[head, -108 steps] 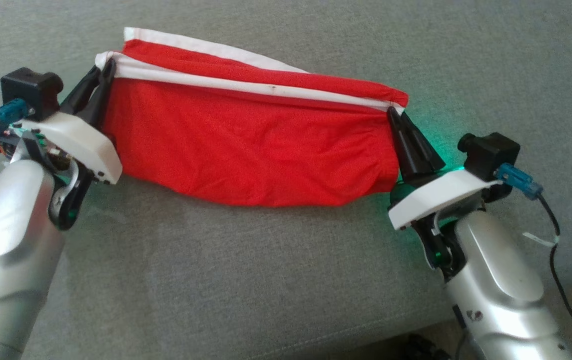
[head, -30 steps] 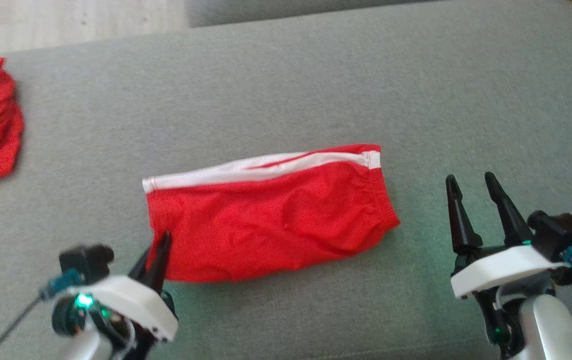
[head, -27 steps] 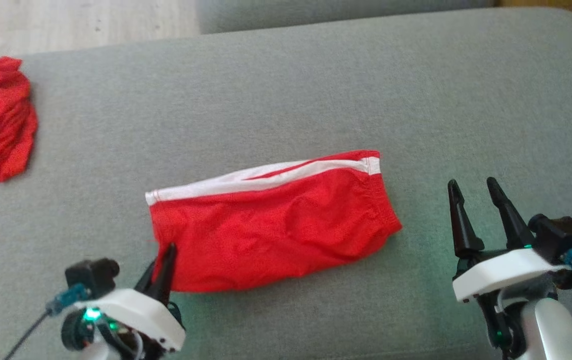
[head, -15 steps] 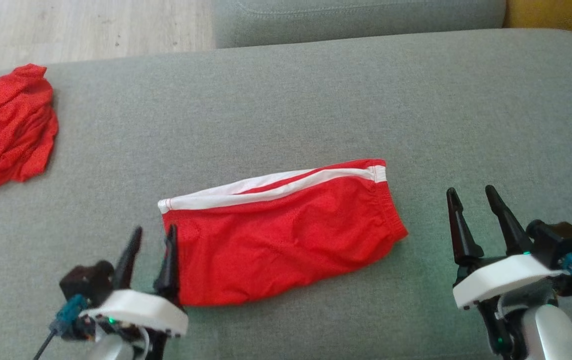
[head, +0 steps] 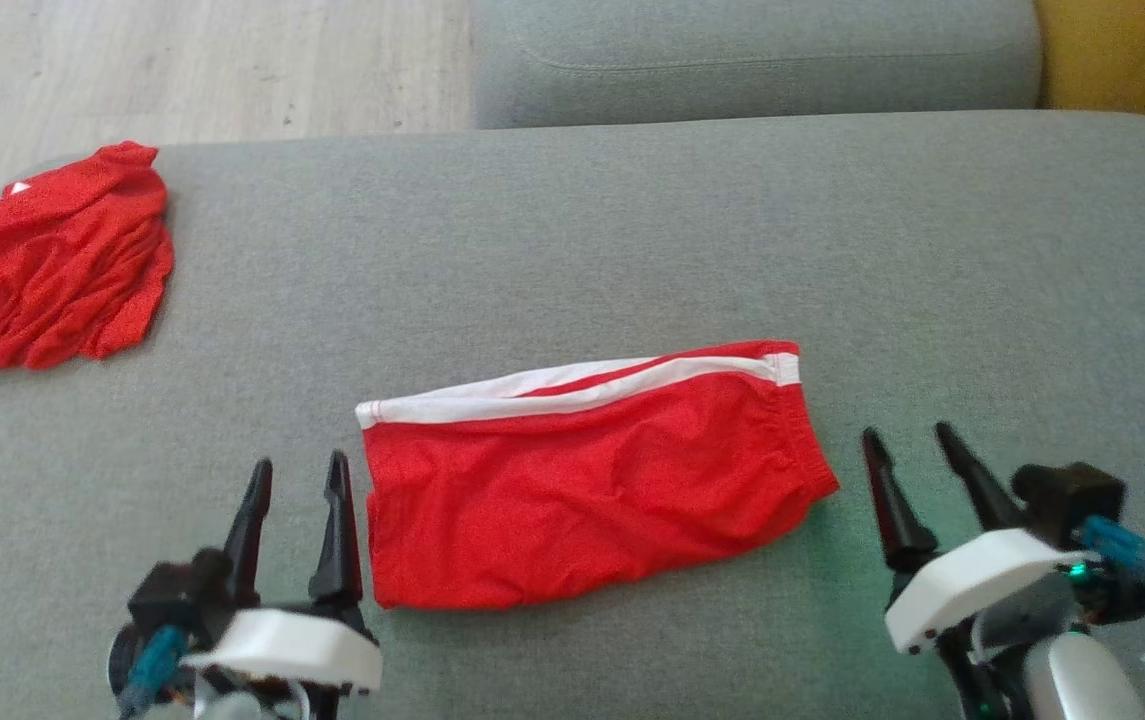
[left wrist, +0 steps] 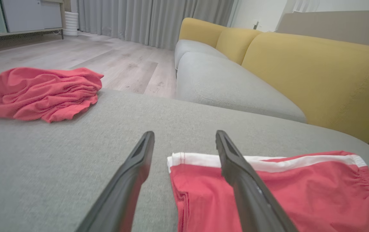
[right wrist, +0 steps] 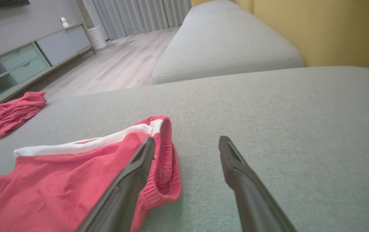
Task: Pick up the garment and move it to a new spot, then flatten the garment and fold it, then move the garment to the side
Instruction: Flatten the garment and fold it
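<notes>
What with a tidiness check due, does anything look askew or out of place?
The folded red shorts lie slanted on the grey sofa cushion, white stripe edges not lined up. A crumpled red garment sits at the cushion's left edge. Left tool and right tool are open, beside the shorts.

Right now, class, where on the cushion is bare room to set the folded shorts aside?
Free: the wide stretch of cushion right of the shorts, and the band between them and the crumpled red cloth. Crowded: the far left corner.
</notes>
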Robot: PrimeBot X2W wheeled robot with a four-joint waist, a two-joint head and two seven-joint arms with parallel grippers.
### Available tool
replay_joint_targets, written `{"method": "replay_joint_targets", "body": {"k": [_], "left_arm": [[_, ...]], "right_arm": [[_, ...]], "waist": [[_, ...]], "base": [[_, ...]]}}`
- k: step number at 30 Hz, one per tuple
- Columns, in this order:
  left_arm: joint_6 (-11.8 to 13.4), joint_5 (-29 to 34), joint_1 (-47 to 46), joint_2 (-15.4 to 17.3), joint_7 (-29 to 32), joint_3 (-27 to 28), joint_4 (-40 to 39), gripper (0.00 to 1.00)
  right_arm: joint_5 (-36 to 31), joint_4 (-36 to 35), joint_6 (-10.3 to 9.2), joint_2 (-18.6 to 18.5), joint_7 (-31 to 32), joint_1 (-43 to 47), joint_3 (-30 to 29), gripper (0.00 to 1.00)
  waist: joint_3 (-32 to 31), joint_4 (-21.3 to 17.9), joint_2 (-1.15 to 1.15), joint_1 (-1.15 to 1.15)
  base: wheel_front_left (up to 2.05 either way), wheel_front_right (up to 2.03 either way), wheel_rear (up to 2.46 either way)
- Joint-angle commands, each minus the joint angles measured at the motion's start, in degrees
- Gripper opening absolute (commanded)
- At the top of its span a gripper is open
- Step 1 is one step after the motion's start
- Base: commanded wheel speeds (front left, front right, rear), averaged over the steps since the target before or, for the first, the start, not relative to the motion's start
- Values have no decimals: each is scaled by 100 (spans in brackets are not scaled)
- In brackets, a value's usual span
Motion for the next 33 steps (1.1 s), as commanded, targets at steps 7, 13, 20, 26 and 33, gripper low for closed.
{"method": "replay_joint_targets", "body": {"k": [7,13,20,26,33], "left_arm": [[146,49,127,86,-31,113,-378,100],[193,104,95,17,-21,26,-474,100],[214,123,36,-23,-31,2,-471,100],[232,118,35,2,-41,22,-465,100],[247,129,5,43,-8,5,-522,100]], "right_arm": [[-79,373,21,-16,629,-772,352,100],[-363,1017,21,-16,1399,-1244,178,100],[-462,1549,21,-17,2227,-1456,-37,100],[-46,1785,21,-73,2494,-1583,-70,22],[723,1733,21,-395,2641,-1822,-37,0]], "waist": [[71,281,0,0],[179,587,0,0],[311,871,0,0],[343,889,0,0],[337,601,0,0]], "base": [[0,0,0],[0,0,0],[0,0,0],[0,0,0],[0,0,0]]}}
